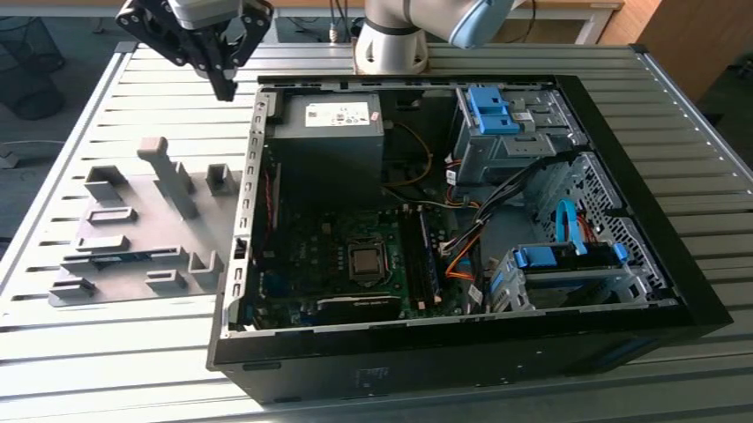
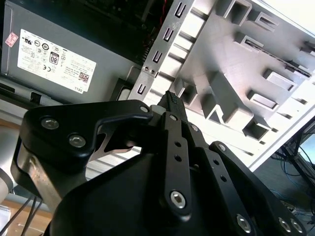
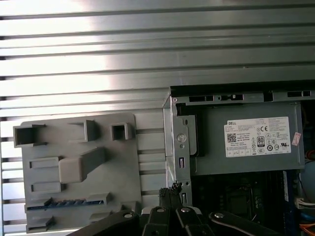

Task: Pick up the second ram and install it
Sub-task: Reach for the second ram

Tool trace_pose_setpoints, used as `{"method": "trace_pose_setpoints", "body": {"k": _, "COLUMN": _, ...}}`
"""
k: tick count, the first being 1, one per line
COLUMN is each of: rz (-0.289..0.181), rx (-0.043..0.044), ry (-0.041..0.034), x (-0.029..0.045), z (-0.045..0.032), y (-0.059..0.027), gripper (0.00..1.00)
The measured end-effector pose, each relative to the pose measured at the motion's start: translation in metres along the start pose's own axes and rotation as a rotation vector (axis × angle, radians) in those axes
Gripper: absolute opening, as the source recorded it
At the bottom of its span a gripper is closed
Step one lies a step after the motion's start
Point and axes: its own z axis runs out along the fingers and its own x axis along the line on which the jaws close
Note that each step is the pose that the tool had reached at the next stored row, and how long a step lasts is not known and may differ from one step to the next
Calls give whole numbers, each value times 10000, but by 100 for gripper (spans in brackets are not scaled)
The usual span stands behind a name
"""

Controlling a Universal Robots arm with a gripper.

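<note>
The gripper (image 1: 224, 88) hung clenched and empty over the desk (image 1: 118, 352), upper left of the exterior view. The ram (image 1: 118, 256) lay in the grey holder (image 1: 130, 198) at mid-left, well apart.

On the bench (image 1: 141, 370), toward the exterior view's right, open computer case (image 1: 412, 374); just beside it on the exterior view's left, fixture tray (image 1: 136, 198), with the second ram (image 1: 118, 256) in one of its slots. In the case corner nearest the arm's base (image 1: 392, 44), power supply (image 1: 330, 132); beside that, motherboard (image 1: 341, 256).
</note>
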Motion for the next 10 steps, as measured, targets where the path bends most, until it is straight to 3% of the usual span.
{"method": "trace_pose_setpoints", "body": {"k": 10, "rz": 0, "rx": 0, "ry": 0, "x": 75, "z": -1, "y": -6, "gripper": 11}}
